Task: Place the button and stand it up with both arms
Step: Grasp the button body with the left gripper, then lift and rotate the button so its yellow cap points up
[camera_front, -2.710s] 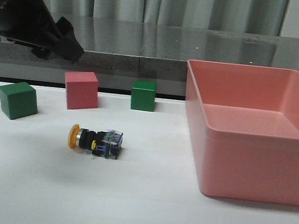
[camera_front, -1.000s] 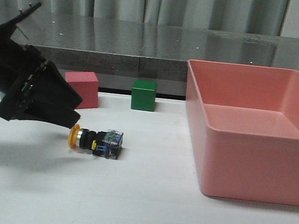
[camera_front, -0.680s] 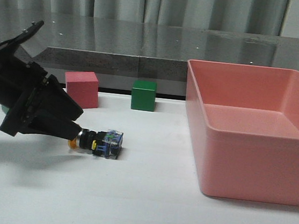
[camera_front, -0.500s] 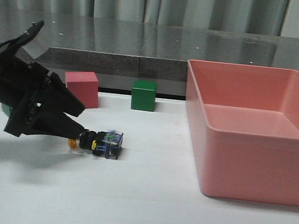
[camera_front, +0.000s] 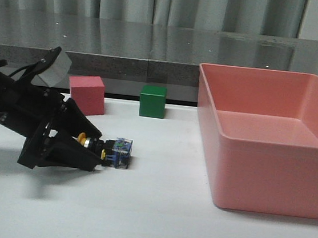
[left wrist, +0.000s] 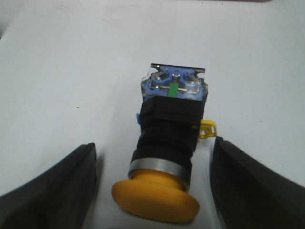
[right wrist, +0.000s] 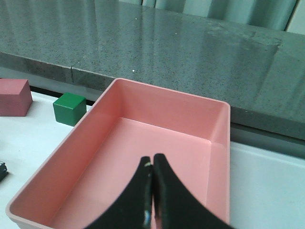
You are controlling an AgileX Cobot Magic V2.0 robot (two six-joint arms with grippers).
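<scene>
**Grabbing the Button the Right Way**

Lying on its side on the white table (camera_front: 147, 221), the button (camera_front: 108, 149) sits in the lower left of the front view, its yellow cap toward the left gripper (camera_front: 89, 151). The pink cube (camera_front: 86, 94) and green cube (camera_front: 152, 100) stand behind it, and the big pink bin (camera_front: 269, 160) fills the right side.

In the left wrist view the two black fingers (left wrist: 57, 186) are spread wide apart, one on each side of the button (left wrist: 169, 138). They do not touch it yet.

To do this step well, I think the fingers should close slowly on the black body, not on the round cap, which could slip. The button looks a bit slanted between them, so a soft squeeze should keep it from rolling away.

The right gripper (right wrist: 152, 188) points toward the bin with its fingers pressed together, holding nothing. It looks ready to help stand the button up later.
</scene>
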